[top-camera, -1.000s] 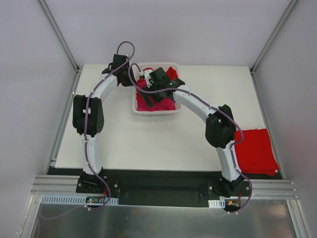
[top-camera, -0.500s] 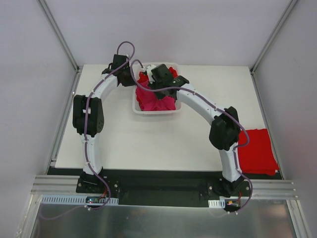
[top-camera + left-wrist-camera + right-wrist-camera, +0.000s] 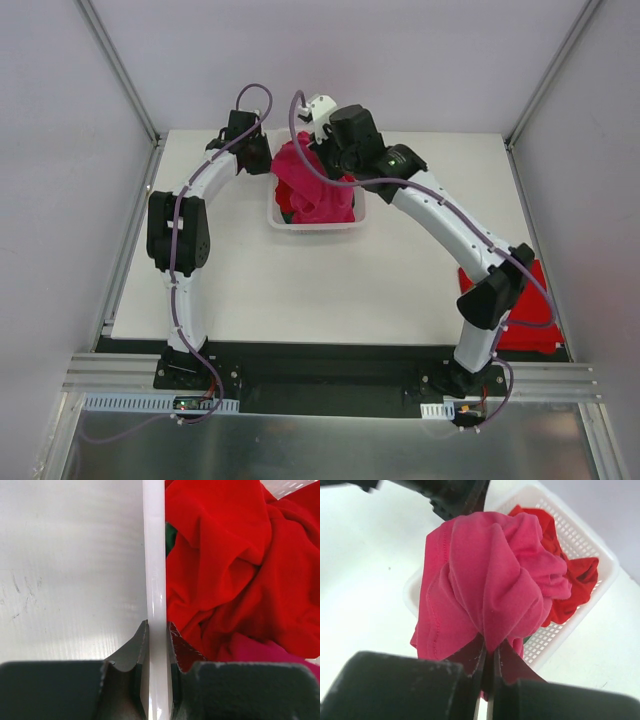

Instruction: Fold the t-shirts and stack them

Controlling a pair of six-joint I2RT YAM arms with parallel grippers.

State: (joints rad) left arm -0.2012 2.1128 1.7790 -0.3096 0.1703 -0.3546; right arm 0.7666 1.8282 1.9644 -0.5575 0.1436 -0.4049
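The right gripper [image 3: 489,654] is pressed together on a fold of the pink shirt [image 3: 485,590], which is held bunched over the basket [image 3: 580,535]. In the top view the cloth is seen hanging from the gripper down into the basket; whether its lower end touches the heap there cannot be told. Red shirts [image 3: 572,577] are seen crumpled inside the basket. The left gripper [image 3: 158,626] is clamped on the basket's side wall, one finger outside, the other inside against red cloth. A sliver of green shirt [image 3: 171,537] is seen just inside that wall, beneath the red. The basket is set at the far middle of the table [image 3: 250,290]. A folded red shirt [image 3: 538,300] is laid at the table's near right corner, partly hidden by the right arm's elbow, well apart from the basket.
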